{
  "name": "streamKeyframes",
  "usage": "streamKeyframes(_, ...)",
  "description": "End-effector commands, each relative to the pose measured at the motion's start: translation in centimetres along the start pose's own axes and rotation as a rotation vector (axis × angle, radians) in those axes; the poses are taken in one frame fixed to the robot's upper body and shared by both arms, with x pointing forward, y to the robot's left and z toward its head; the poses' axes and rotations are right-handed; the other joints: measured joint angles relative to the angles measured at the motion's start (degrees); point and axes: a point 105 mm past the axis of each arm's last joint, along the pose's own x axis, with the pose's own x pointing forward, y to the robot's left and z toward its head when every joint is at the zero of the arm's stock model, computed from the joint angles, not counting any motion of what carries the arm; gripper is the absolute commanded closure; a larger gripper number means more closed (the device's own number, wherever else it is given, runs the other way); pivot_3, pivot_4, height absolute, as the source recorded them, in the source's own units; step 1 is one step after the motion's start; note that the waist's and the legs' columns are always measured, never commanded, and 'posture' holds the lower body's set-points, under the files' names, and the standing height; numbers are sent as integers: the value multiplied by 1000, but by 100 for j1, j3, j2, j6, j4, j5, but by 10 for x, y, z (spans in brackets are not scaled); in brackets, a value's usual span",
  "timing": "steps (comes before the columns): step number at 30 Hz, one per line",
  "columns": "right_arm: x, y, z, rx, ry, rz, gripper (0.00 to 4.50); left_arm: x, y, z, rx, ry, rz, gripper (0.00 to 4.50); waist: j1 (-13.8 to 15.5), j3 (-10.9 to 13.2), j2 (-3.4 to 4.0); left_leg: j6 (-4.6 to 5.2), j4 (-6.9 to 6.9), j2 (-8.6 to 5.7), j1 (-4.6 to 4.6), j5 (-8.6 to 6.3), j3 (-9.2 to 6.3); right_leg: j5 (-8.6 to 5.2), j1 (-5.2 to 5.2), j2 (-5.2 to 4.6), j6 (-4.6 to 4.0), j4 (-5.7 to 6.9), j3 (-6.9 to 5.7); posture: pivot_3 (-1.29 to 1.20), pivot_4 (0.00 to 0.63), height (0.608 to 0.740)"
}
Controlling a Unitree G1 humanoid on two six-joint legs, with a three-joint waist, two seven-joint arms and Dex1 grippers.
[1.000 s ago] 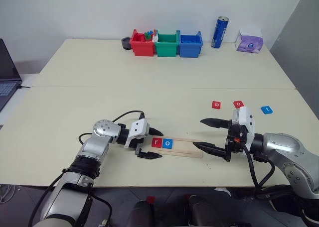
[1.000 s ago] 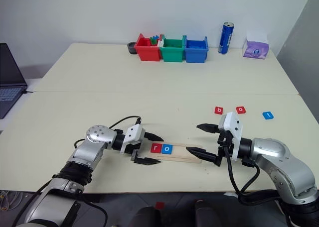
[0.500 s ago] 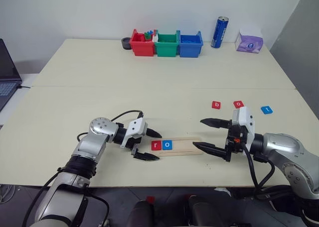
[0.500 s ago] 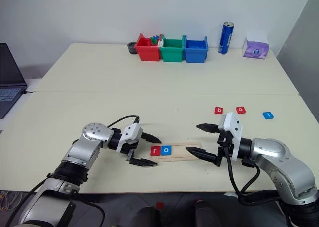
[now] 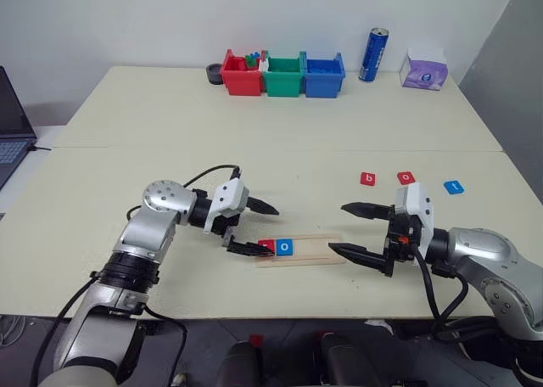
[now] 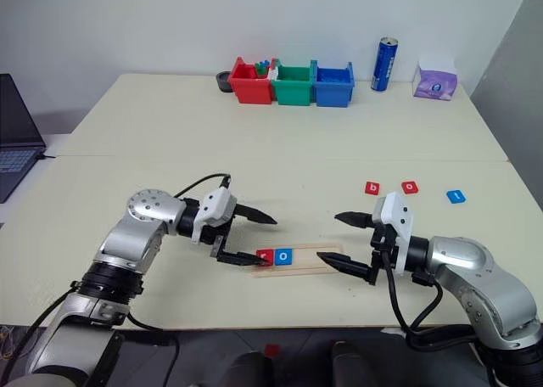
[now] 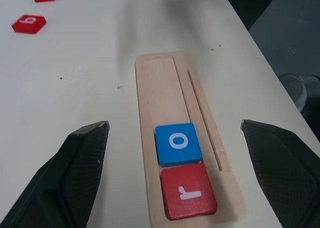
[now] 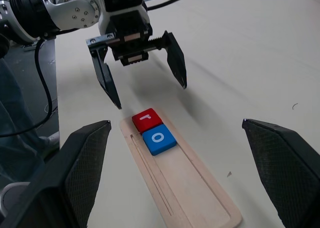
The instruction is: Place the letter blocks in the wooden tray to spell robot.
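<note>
both tools stand wide apart and empty: left tool (image 5: 252, 227) above the wooden tray's (image 5: 316, 250) left end, right tool (image 5: 355, 231) at its right end. red r (image 5: 266, 248) and blue o (image 5: 285, 247) sit in it.

Pale matt wooden tray (image 7: 160, 88)

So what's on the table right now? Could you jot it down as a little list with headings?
tray: wooden tray near the table's front edge, between the two grippers
in tray: red r block, blue o block, side by side at the tray's left end
waiting on table: red b block, red o block, blue t block, in a row to the right
left gripper: open, empty, at the tray's left end
right gripper: open, empty, at the tray's right end
far edge: three bins, can, tissue pack
</note>
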Motion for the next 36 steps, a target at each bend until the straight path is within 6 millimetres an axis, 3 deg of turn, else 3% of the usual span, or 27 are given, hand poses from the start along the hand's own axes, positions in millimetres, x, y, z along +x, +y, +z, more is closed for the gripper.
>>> streamKeyframes(1, -3, 4, 8, -35, -22, 8, 0, -10, 0, 22, 27, -30, 18, 54, 0, 0, 0, 0, 0, 0, 0, 0, 0, 0, 0, 0, 0, 0, -1, 0, 150, 740)
streamKeyframes(6, -8, -2, 8, -21, -28, -48, 0, -19, 15, 44, 0, -122, 172, 54, 4, 0, 0, 0, 0, 1, -1, 0, 0, 0, 0, -1, 0, 0, -1, 0, 150, 740)
streamKeyframes(12, -15, -23, 4, 0, -32, -224, 0, 0, -8, 48, -46, -227, 245, 54, -9, 0, 1, 0, -2, 9, 2, 0, 4, 0, 0, -4, 1, -2, 10, 0, 150, 740)
streamKeyframes(15, -21, -35, -9, -35, 48, -341, 0, 7, -18, 51, -90, -263, 271, 54, 6, 1, -1, -1, -1, 12, -1, 0, 1, 0, -1, -8, 1, -1, 6, 0, 150, 740)
streamKeyframes(19, -31, -66, -29, -57, 159, -599, 0, 11, -17, 43, -115, -256, 316, 54, 22, 0, -2, -2, 1, 3, 6, 1, 3, 0, 1, -12, 1, 12, 9, 0, 150, 740)
streamKeyframes(28, -23, -113, -34, 96, 122, -941, 0, 19, -15, 40, -132, -274, 354, 54, -10, 0, 3, -6, -2, 2, 11, 3, 7, 0, -5, 1, -1, 22, 16, 0, 150, 740)
streamKeyframes(36, -9, -133, -41, 184, 115, -985, 0, 18, -9, 39, -128, -273, 383, 54, -1, 0, 4, -5, -2, 2, 6, 3, 10, 0, -6, -8, -1, 16, 17, 0, 150, 740)
